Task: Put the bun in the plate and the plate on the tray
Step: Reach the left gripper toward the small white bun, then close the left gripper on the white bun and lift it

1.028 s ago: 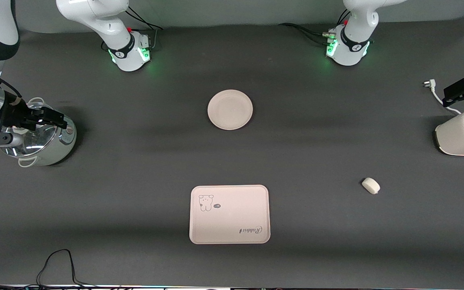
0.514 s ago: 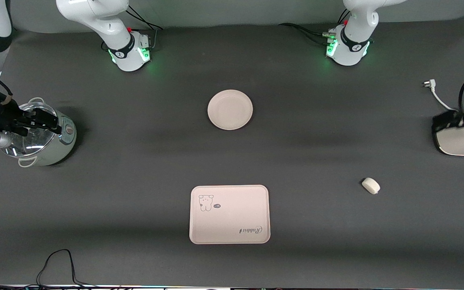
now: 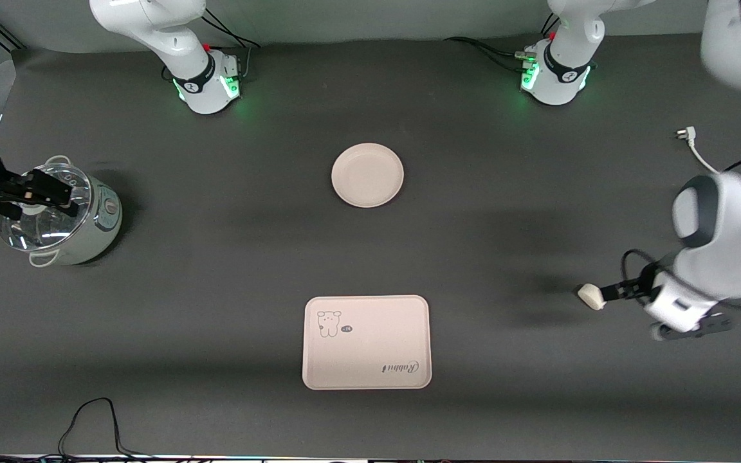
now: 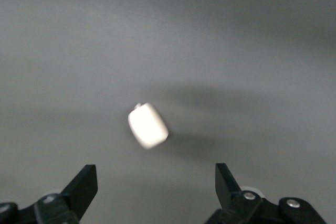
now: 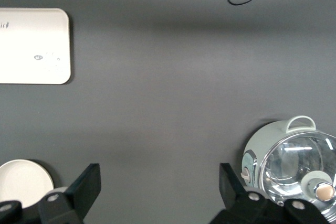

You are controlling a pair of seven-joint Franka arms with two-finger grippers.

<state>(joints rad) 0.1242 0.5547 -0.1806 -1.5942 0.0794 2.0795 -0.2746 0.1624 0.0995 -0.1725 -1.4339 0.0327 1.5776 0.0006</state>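
The bun (image 3: 591,296) lies on the dark table near the left arm's end, and it also shows in the left wrist view (image 4: 148,125). My left gripper (image 3: 610,293) is still well above the table, coming down over the bun. It is open (image 4: 154,174), with the bun still well below the fingertips and untouched. The round plate (image 3: 367,175) sits mid-table, empty. The tray (image 3: 366,342) with the lettering lies nearer the front camera than the plate, also empty. My right gripper (image 3: 55,191) is open (image 5: 157,174) over the pot.
A pale green pot with a glass lid (image 3: 62,222) stands at the right arm's end, and it also shows in the right wrist view (image 5: 294,166). A white plug and cord (image 3: 686,134) lie at the left arm's end. A black cable (image 3: 87,418) loops near the front edge.
My left arm has swung in from the table's end and come down toward the bun, now covering the toaster. My right gripper has drifted slightly outward over the pot.
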